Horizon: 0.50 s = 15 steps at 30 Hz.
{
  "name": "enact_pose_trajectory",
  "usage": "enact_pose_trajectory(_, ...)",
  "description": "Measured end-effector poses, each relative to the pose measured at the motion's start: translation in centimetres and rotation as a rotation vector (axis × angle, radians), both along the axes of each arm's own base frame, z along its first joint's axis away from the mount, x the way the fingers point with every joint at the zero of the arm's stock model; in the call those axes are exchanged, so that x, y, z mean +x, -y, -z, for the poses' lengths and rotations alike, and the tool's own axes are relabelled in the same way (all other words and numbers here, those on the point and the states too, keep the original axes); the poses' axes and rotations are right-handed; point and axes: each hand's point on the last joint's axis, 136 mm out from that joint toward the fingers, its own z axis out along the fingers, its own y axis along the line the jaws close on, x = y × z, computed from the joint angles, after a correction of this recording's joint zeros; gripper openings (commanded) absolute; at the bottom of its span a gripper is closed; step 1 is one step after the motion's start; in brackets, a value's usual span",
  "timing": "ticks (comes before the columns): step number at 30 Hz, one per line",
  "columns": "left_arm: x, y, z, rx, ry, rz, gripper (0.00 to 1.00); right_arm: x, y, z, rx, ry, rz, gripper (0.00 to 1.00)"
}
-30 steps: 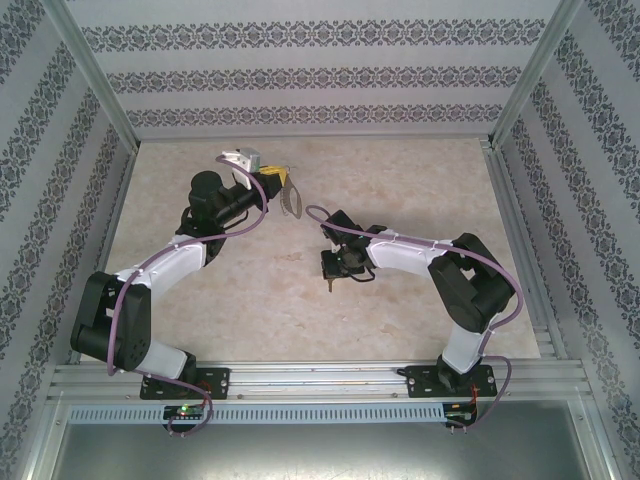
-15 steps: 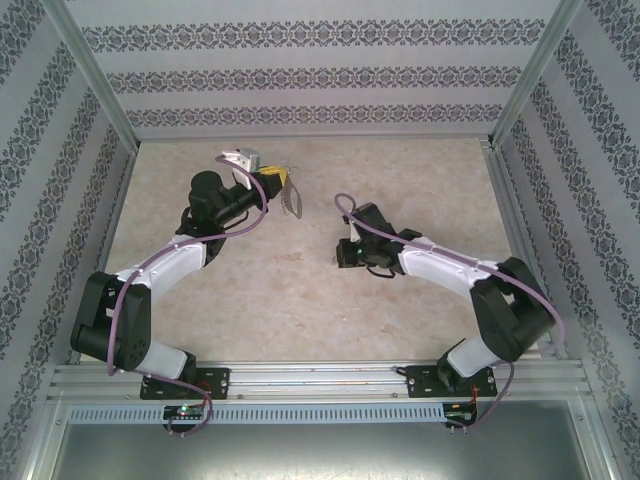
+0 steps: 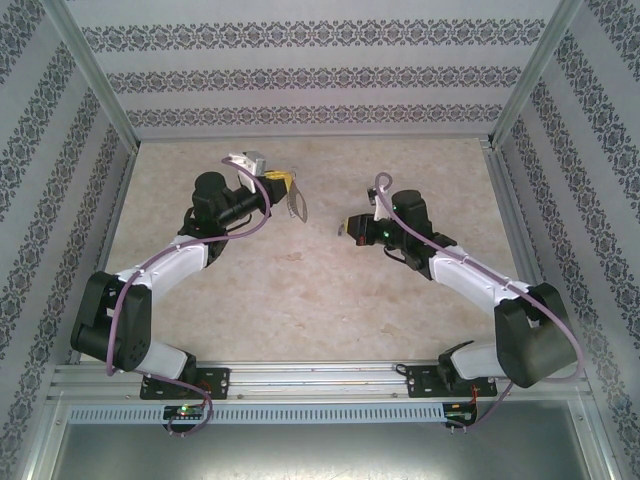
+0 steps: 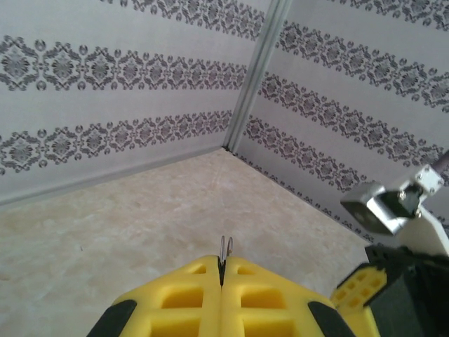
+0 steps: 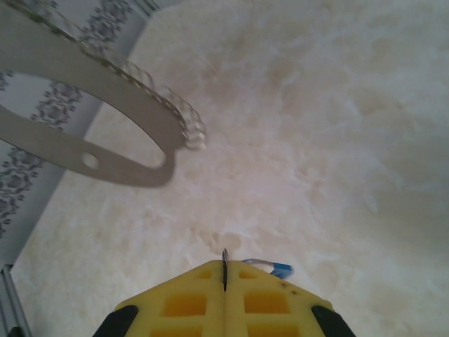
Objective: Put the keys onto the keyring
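The left claw (image 3: 280, 182) is closed on the grey keyring (image 3: 295, 205), above the far worktop (image 3: 300, 300). The right claw (image 5: 224, 275), closed, pinches the key (image 5: 224, 260) near it. I would approach slowly, lining the key up with the loop.

1. Text, labels, brands, numbers, signs: none can be read in any view.
2. Walls (image 3: 300, 80): repeating bands of dark ornament, pattern only, no letters or figures.
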Motion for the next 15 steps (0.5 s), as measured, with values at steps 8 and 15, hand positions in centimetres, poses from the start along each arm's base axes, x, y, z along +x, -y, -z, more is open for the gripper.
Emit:
enact_pose_trajectory(8, -1.6, 1.7, -0.1, 0.019, 0.020, 0.118, 0.00, -0.2, 0.1, -5.1, 0.094, 0.178, -0.053, 0.00)
enact_pose_trajectory(15, -3.0, 3.8, -0.2, 0.025, 0.037, 0.248, 0.00, -1.3, 0.5, -8.4, 0.123, 0.300, -0.084, 0.00)
